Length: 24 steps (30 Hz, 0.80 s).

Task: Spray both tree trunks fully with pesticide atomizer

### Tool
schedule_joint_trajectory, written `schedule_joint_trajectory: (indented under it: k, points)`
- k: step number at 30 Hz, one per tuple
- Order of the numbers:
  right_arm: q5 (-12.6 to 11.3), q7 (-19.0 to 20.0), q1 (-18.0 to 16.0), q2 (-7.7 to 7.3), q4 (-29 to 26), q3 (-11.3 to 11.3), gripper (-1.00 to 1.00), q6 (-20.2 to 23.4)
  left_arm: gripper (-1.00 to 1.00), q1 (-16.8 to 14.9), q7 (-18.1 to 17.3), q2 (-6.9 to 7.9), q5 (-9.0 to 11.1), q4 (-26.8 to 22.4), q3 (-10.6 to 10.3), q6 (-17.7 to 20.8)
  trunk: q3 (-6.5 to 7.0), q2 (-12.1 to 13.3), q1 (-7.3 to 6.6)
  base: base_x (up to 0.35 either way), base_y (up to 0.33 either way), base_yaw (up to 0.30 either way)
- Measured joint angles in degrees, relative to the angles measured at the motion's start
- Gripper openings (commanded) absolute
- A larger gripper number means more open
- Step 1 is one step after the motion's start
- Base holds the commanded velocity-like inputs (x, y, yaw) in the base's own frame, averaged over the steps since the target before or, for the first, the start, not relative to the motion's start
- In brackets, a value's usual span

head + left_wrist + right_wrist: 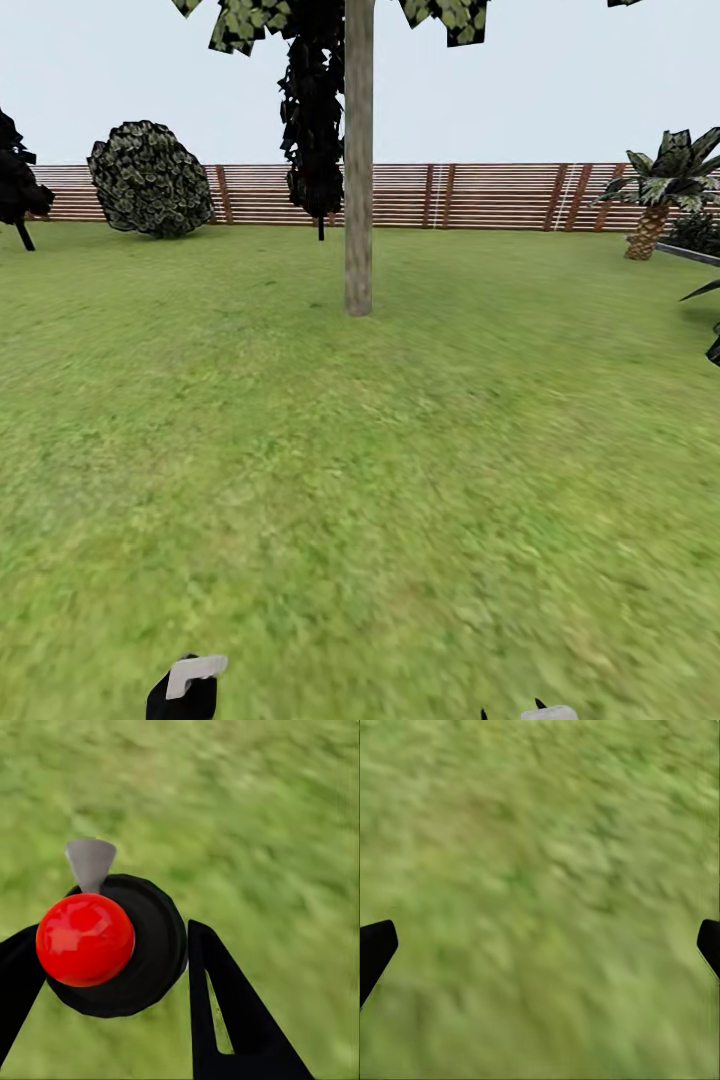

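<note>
In the left wrist view my left gripper (112,971) is shut on the pesticide atomizer (154,945), a round black bottle with a red ball top (85,939) and a grey nozzle (91,861). The atomizer (188,688) also sits at the bottom edge of the head view. One tree trunk (358,180), pale grey-brown and bare, rises from the lawn straight ahead and some way off, with leaf patches (240,22) high up. My right gripper (540,945) is open over grass with nothing between its black fingertips (375,945). The paved floor is out of view.
Green lawn (400,480) stretches from me to the trunk. A black cone-shaped tree (313,120) stands just behind the trunk. A brown slat fence (480,195) closes the back, with a round bush (150,180) at the left and a palm-like plant (662,190) at the right.
</note>
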Motion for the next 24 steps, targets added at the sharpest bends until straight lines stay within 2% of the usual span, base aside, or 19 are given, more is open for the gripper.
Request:
schedule_joint_trajectory:
  k: [24]
  points:
    - [0.01,0.0,0.0,0.0,0.0,0.0,1.0,0.01,-1.0,0.0,0.0,0.0,0.0,0.01,0.06,0.0,0.0,0.0,0.0,0.338,0.0,0.0]
